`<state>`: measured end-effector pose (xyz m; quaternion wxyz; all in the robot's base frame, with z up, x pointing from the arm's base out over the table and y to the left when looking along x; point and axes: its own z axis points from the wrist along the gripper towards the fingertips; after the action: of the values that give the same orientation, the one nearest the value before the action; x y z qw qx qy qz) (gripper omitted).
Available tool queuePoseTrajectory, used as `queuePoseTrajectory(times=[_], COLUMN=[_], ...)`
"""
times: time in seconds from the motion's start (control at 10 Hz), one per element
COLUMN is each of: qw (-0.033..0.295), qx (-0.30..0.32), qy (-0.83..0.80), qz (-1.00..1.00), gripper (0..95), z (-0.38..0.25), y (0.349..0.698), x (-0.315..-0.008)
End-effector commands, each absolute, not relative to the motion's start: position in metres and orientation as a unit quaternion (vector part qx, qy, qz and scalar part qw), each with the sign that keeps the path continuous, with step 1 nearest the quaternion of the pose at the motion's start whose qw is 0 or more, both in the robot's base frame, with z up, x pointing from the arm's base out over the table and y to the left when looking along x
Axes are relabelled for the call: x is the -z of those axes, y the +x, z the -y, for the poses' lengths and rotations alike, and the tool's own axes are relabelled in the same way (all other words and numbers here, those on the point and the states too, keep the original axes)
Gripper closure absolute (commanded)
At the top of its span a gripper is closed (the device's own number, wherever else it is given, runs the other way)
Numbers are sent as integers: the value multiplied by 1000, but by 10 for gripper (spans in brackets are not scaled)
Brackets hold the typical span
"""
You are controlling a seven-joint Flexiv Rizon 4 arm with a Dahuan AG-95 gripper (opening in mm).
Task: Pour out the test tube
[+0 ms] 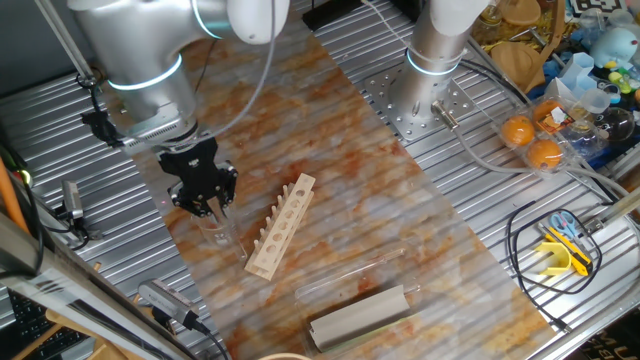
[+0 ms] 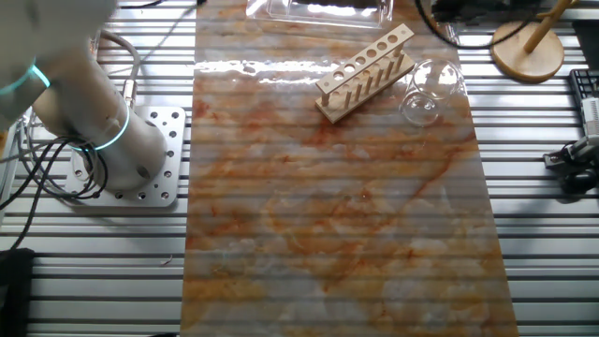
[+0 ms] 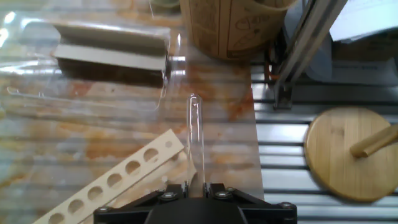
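Hand view: we see the gripper [image 3: 196, 186] closed on the test tube [image 3: 196, 137], which juts forward from between the fingers above the wooden rack [image 3: 112, 183]. In one fixed view the gripper [image 1: 208, 207] hangs over the clear beaker [image 1: 217, 232], left of the rack [image 1: 283, 224]. We judge the tube light, rigid, slick and breakable, so a gentle pinch near its gripped end suits tipping it.
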<state>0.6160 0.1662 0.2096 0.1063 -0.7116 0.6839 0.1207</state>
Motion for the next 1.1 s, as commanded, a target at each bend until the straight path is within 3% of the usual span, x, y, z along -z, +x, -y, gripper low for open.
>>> queuePoseTrajectory(times=[0.1, 1.1], qw=[91, -21], qx=[-107, 14], qy=[-712, -738], qz=[-688, -674], gripper=[950, 950], z=[-162, -168], y=[613, 601], x=[-215, -237])
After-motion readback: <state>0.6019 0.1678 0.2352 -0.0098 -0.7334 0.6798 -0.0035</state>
